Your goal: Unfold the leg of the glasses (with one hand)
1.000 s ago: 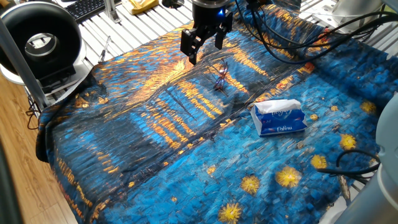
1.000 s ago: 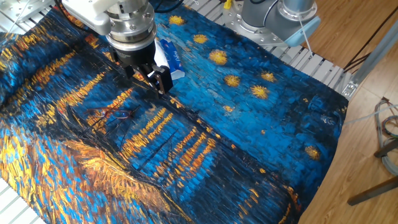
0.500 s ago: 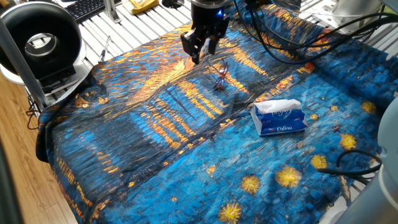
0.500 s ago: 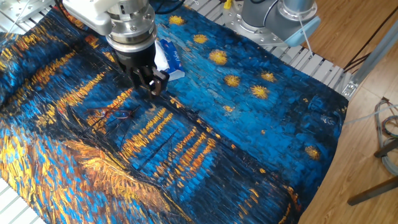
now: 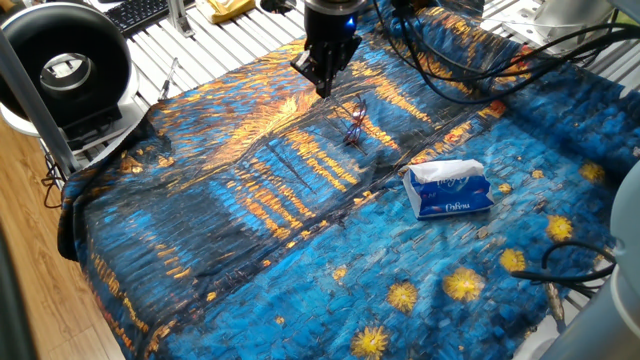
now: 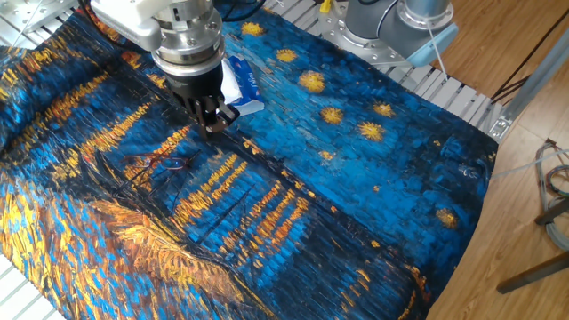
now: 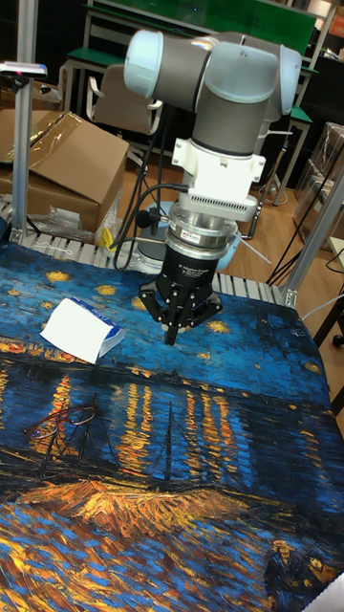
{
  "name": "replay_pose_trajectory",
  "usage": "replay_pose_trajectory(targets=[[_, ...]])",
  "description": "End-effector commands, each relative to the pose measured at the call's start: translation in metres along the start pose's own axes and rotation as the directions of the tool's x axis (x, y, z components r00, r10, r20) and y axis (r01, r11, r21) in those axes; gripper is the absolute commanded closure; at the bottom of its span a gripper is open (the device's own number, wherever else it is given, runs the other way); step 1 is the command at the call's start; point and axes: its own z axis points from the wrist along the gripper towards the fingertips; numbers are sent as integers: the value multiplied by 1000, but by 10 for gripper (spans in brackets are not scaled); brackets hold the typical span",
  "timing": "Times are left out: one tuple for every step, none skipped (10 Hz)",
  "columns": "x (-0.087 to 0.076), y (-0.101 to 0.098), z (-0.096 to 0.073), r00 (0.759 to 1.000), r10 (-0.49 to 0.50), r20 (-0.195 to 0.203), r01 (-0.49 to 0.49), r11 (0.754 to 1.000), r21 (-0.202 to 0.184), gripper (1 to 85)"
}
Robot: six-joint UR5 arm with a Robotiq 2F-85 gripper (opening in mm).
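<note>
Nearest to us in the tall fixed view, the painted cloth [image 7: 191, 497] covers the tabletop with its orange and blue night-scene print. On it, toward the left, we see the glasses [image 7: 59, 421] lying flat, a thin reddish-dark wire frame that is hard to pick out against the pattern; we cannot tell from any view whether the leg is folded or open. Beyond them sits the blue tissue pack [image 7: 84, 330], well apart from the frame. To its right the end effector [image 7: 173, 334] hangs above the cloth with its fingers brought together to a point, and we see nothing held between them. In the other fixed view it [image 6: 212, 124] hovers up and to the right of the glasses [image 6: 160, 163], not touching them. Farther back stands a cardboard box [image 7: 62, 167].
</note>
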Motion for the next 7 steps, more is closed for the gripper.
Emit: replay_pose_trajectory(targets=[[-5, 7, 2, 1000, 5, 19, -4, 1000, -20, 847], [-8, 11, 1, 1000, 6, 29, -5, 999, -35, 847], [-9, 17, 0, 1000, 2, 31, 0, 998, -57, 847], [-12, 24, 4, 1000, 6, 28, -4, 997, -72, 847], [-17, 22, 10, 999, 9, 32, -7, 999, -54, 847], [-21, 19, 16, 999, 7, 41, -5, 999, -44, 847], [-22, 25, 22, 999, 10, 46, -7, 997, -72, 847]])
